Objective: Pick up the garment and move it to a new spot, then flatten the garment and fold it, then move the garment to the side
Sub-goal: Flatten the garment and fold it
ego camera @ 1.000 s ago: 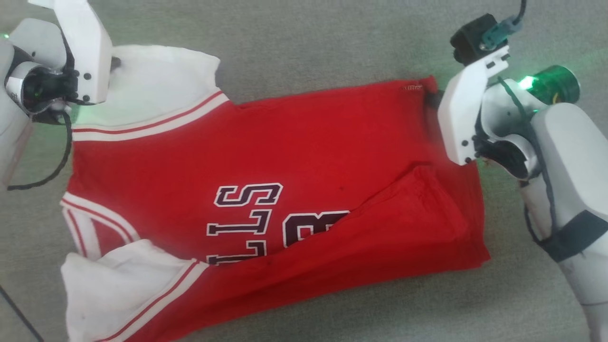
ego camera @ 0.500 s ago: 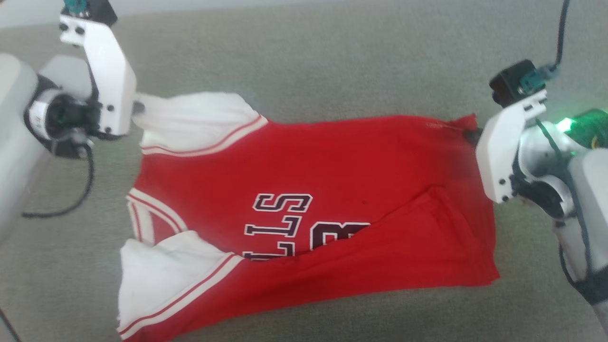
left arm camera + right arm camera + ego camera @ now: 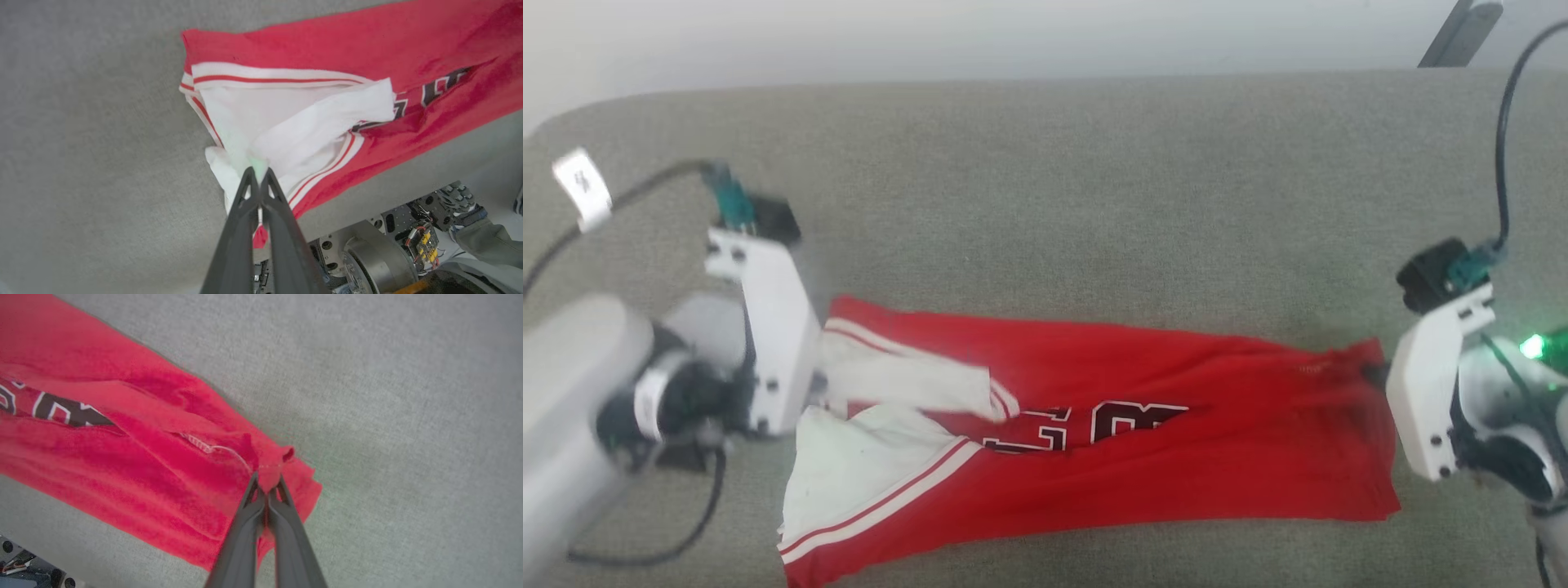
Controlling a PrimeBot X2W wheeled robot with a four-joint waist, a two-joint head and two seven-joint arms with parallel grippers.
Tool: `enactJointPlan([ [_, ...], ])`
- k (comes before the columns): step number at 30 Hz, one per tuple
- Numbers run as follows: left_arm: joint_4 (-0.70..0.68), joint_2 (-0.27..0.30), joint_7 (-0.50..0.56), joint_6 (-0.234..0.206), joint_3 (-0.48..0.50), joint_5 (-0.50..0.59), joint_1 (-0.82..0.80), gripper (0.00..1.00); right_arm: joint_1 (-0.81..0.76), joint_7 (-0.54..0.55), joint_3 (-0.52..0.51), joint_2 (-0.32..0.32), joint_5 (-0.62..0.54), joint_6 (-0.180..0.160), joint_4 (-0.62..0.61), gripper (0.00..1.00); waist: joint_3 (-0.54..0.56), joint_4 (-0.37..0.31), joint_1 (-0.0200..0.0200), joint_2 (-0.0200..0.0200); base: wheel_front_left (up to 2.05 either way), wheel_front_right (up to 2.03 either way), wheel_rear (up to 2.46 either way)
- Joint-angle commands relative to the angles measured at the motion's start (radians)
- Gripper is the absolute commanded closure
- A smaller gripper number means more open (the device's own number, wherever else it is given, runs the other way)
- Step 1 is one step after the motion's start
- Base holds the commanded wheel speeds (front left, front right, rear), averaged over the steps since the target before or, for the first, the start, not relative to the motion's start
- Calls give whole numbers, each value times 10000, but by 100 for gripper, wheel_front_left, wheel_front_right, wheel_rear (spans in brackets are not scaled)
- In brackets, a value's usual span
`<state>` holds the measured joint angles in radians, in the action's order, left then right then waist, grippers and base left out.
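Red basketball jersey point(image 3: 1160, 482) is lying stretched along the front edge of the grey upholstered surface point(image 3: 1045, 204), partly doubled over itself, probably mid-fold. At one end the left gripper point(image 3: 258, 173) is pinching the white sleeve point(image 3: 294, 118), fingers clamped tight. At the other, the right gripper point(image 3: 267, 484) is nipping the red hem corner point(image 3: 282, 455) just as tightly. Both arms are reaching in low from opposite ends, fingers pointing mostly down, likely tensioning the cloth.

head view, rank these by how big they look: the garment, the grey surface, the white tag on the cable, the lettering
1. grey surface
2. garment
3. lettering, partly hidden by folds
4. white tag, smallest, though it may hang nearer the camera
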<state>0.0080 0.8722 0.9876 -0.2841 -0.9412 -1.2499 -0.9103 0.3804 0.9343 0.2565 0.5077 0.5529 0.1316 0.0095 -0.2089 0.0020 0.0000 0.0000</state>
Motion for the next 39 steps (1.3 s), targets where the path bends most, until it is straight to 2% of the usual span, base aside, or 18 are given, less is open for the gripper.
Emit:
enactJointPlan([
  [1, -333, 118, -118, -231, -17, -158, 405, 100, -331, 126, -110, 37, 58, -19, -108, 100, 73, 30, 0, 0, 0, 0, 0],
  [6, -881, 472, -498, -608, -82, -556, 1597, 100, -1212, 529, -450, -26, -25, -19, -174, 100, 164, 49, 0, 0, 0, 0, 0],
  [13, -297, 228, -1305, -365, -158, -870, 2642, 100, -1679, 266, -588, -395, -289, -19, 286, 100, 312, 89, 0, 0, 0, 0, 0],
  [14, -117, 148, -1427, -396, -123, -916, 2742, 96, -1674, 210, -580, -452, -301, -19, 408, 100, 353, 99, 0, 0, 0, 0, 0],
  [15, -2, 81, -1516, -313, -156, -943, 2847, 90, -1699, 150, -520, -508, -314, -19, 495, 90, 407, 104, 0, 0, 0, 0, 0],
  [16, 80, 40, -1684, -199, -145, -901, 2909, 67, -1685, 43, -471, -522, -371, -19, 505, 51, 451, 109, 0, 0, 0, 0, 0],
  [17, 194, 6, -1855, -154, -101, -824, 2950, 14, -1678, -62, -467, -538, -374, -19, 561, 0, 508, 120, 0, 0, 0, 0, 0],
  [18, 306, -46, -1986, -108, -86, -828, 3026, 0, -1707, -129, -454, -553, -378, -19, 647, 0, 572, 132, 0, 0, 0, 0, 0],
  [27, 450, -95, -3669, 266, 232, -493, 3638, 0, -1900, -396, -734, -598, -335, -19, 804, 0, 1160, 248, 0, 0, 0, 0, 0],
  [32, 362, 14, -5213, 269, 573, -76, 4131, 0, -1949, -486, -1408, -850, -509, -19, 1061, 0, 1452, 319, 0, 0, 0, 0, 0],
  [37, 290, 159, -7343, 319, 1033, 419, 4827, 0, -2087, -407, -2088, -1038, -721, -18, 1431, 0, 1634, 475, 0, 0, 0, 0, 0],
  [38, 290, 159, -7343, 319, 1033, 419, 4827, 0, -2087, -407, -2088, -1038, -721, -18, 1431, 0, 1634, 475, 0, 0, 0, 0, 0],
  [39, 318, 145, -7788, 254, 1170, 462, 4996, 0, -2134, -391, -2211, -1070, -712, -18, 1506, 0, 1655, 526, 0, 0, 0, 0, 0],
])
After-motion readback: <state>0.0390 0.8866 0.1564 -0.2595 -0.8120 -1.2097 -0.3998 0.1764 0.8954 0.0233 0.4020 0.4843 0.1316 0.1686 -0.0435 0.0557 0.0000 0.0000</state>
